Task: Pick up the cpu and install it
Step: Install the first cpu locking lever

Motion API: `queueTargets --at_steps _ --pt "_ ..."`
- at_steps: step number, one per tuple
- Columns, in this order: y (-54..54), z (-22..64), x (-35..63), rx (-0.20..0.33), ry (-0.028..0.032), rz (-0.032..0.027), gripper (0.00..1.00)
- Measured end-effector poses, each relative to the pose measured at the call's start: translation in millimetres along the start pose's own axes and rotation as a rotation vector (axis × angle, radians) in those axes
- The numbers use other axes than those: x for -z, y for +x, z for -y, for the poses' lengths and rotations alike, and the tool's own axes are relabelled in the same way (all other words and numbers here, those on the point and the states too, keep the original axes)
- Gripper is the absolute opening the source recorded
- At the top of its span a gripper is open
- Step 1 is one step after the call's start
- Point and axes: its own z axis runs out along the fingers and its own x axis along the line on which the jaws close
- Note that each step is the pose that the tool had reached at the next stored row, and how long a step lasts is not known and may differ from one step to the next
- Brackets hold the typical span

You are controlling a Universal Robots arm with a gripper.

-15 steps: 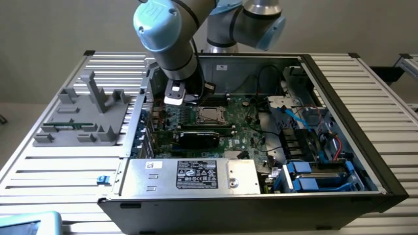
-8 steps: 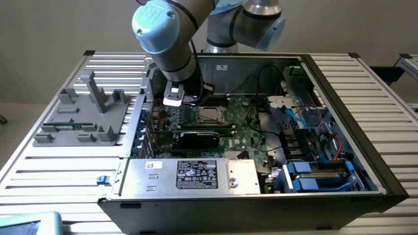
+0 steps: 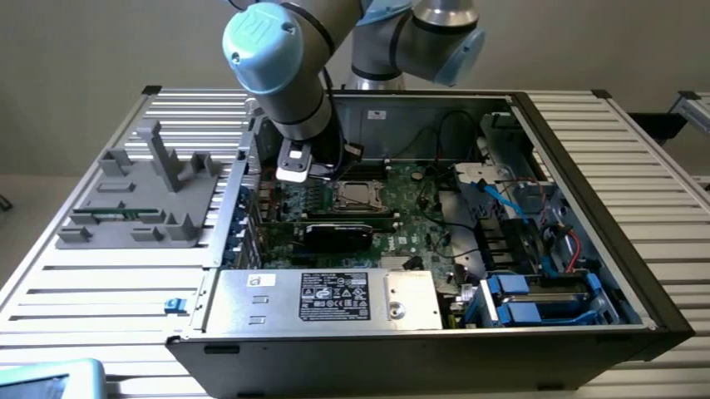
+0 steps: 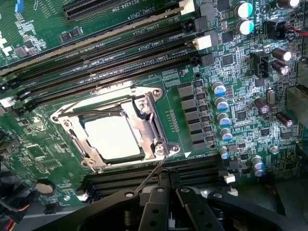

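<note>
The cpu [image 4: 113, 139] is a small square chip with a silvery-beige top. It lies flat inside the metal socket frame [image 4: 149, 126] on the green motherboard [image 4: 240, 115]. My gripper [image 4: 164, 176] is shut, and nothing shows between its black fingers [image 4: 155, 202]. Its tips hover just off the corner of the socket frame. A thin wire lever [image 4: 150, 177] runs from that corner down past the fingertips. In the exterior view the gripper [image 3: 293, 171] hangs inside the open computer case, to the exterior view's left of the socket with the cpu [image 3: 357, 194].
Long black memory slots [image 4: 120, 50] run beside the socket, and rows of capacitors [image 4: 221, 103] stand close by. The case holds a black card [image 3: 338, 233], cables [image 3: 505, 199], blue drive bays [image 3: 521, 295] and a power supply [image 3: 322, 295]. A grey fixture [image 3: 145, 195] sits outside on the slatted table.
</note>
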Motion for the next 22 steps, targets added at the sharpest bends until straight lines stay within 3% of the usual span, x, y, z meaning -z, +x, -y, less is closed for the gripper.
queueTargets --at_steps 7,11,22 --pt "-0.3 -1.3 -3.0 -0.008 0.0148 -0.0060 0.12" --pt "-0.2 -1.8 -4.0 -0.016 0.0149 -0.0123 0.12" --pt "-0.8 -1.4 -6.0 -0.036 0.0149 -0.0227 0.12"
